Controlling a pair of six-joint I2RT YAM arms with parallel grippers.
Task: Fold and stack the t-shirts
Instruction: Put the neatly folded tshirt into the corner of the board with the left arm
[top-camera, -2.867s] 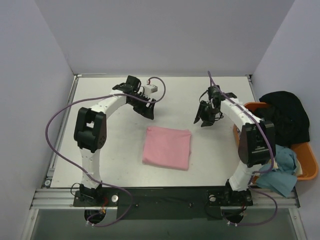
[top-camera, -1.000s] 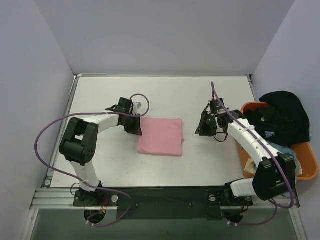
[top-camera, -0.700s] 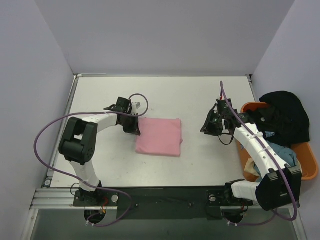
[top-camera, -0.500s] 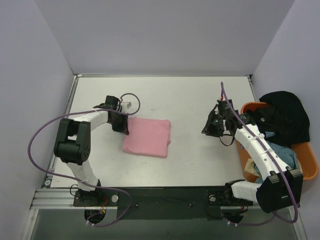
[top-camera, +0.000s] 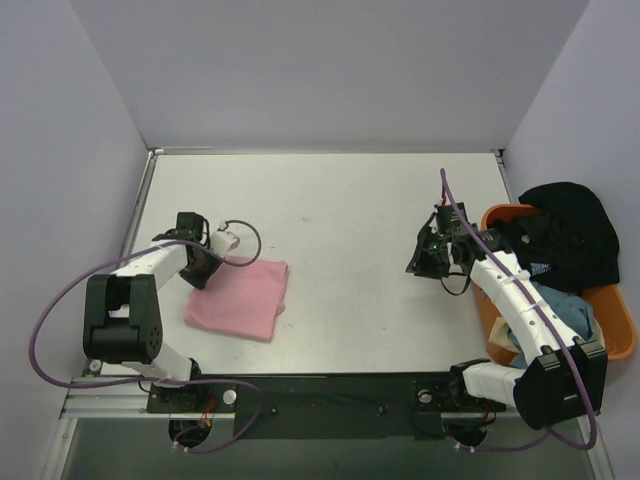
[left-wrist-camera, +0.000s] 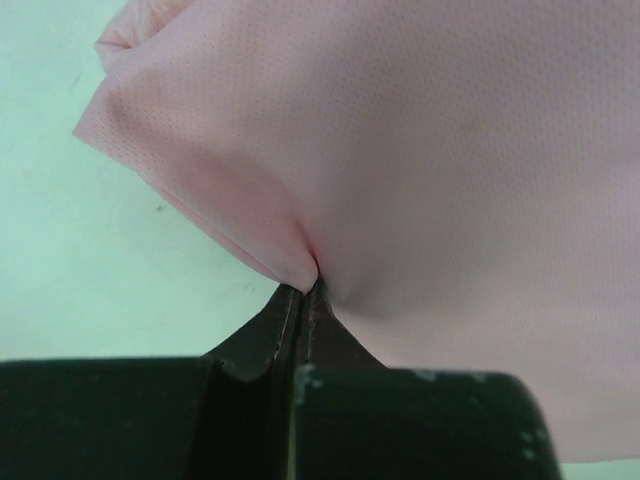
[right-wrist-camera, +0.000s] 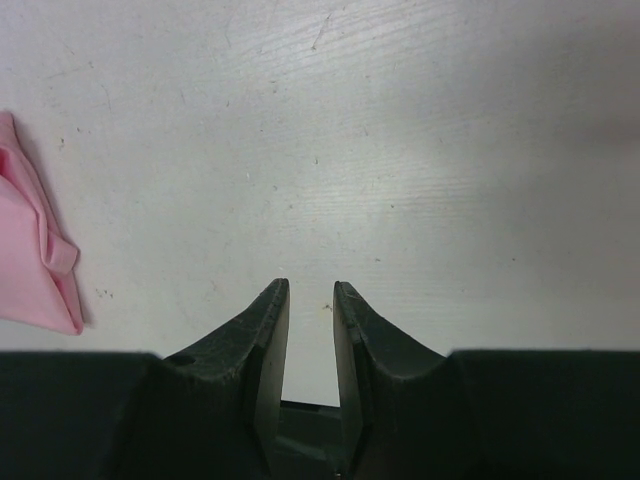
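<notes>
A folded light pink t-shirt (top-camera: 240, 299) lies at the table's near left and fills most of the left wrist view (left-wrist-camera: 440, 160). My left gripper (top-camera: 203, 270) is shut on its upper left edge, where the cloth puckers at the closed tips (left-wrist-camera: 308, 288). A black t-shirt (top-camera: 570, 230) drapes over the orange tub (top-camera: 622, 335), and a light blue t-shirt (top-camera: 560, 320) lies inside it. My right gripper (top-camera: 424, 260) hovers over bare table left of the tub, jaws a little open and empty (right-wrist-camera: 311, 290). The pink t-shirt's edge (right-wrist-camera: 35, 260) shows at the right wrist view's left.
The orange tub stands at the table's right edge, partly under my right arm. Grey walls close in the back and both sides. A purple cable (top-camera: 60, 300) loops out from the left arm.
My left gripper has shut on the pink t-shirt and dragged it from the table's middle toward the near left. My right gripper drifted slightly right and stays a little open.
</notes>
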